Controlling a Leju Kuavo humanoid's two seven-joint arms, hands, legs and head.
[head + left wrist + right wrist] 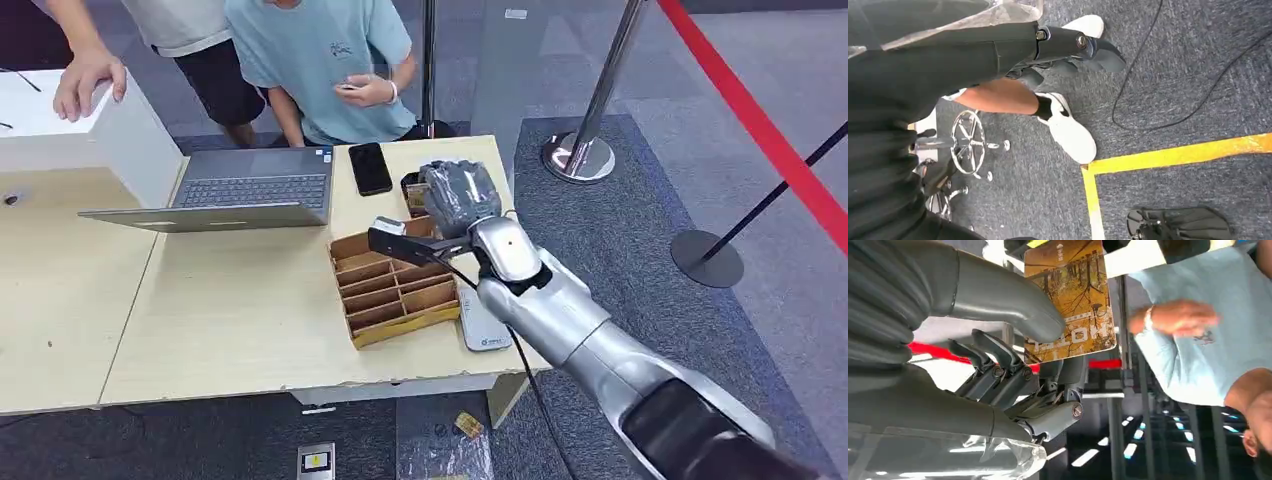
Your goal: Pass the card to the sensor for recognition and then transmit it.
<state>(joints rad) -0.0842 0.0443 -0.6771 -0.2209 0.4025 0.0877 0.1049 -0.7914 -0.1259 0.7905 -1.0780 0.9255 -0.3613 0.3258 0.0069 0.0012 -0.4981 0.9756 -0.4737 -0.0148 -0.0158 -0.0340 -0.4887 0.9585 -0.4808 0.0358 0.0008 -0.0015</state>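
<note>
In the right wrist view my right hand (1018, 355) pinches a card (1073, 295) printed with a yellow-brown forest scene between its thumb and fingers. Seen from the head, the right hand (460, 195) hovers over the back right part of the wooden table (240, 310), just beyond a cardboard slotted tray (395, 290). A flat white sensor device (485, 328) lies on the table at the tray's right, near the front edge and under my forearm. My left hand (1073, 45) hangs low over the carpet, fingers apart and holding nothing.
A black phone (370, 168) and an open laptop (230, 195) lie on the table behind the tray; a white box (100, 130) stands at the left with a person's hand on it. A person in a light blue shirt (320, 60) stands across the table. Stanchions (585, 150) with red belt stand right.
</note>
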